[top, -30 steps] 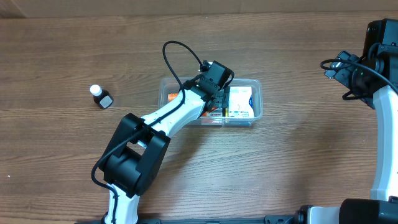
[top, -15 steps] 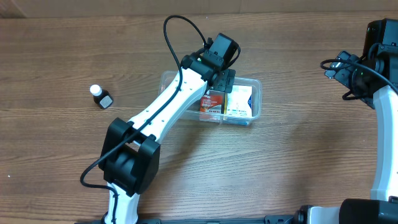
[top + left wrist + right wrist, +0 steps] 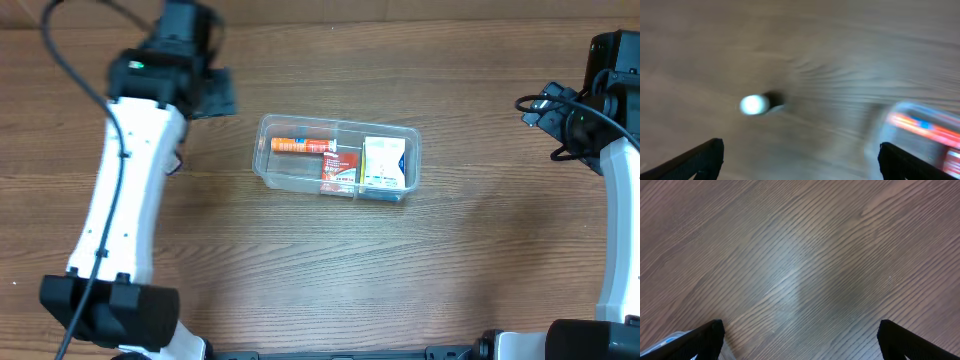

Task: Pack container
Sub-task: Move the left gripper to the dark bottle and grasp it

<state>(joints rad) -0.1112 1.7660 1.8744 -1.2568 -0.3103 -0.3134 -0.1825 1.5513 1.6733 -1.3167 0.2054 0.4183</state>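
The clear plastic container (image 3: 296,176) lies at the table's middle. It holds an orange tube (image 3: 300,145), a red box (image 3: 338,172) and a white box (image 3: 385,163). My left gripper (image 3: 213,94) is open and empty, up at the far left, well away from the container. Its wrist view is blurred (image 3: 800,162). That view shows a small dark bottle with a white cap (image 3: 755,104) on the wood ahead and the container (image 3: 920,131) at the right. In the overhead view my left arm covers the bottle. My right gripper (image 3: 540,110) is open and empty at the far right (image 3: 800,342).
The table is brown wood. My left arm (image 3: 125,190) runs down the left side from its base at the front edge. A corner of the container (image 3: 667,341) shows at the lower left of the right wrist view.
My left gripper has left the container and swung far to the left and back, over the small bottle. The packed items stay in the container. The right arm has not moved.
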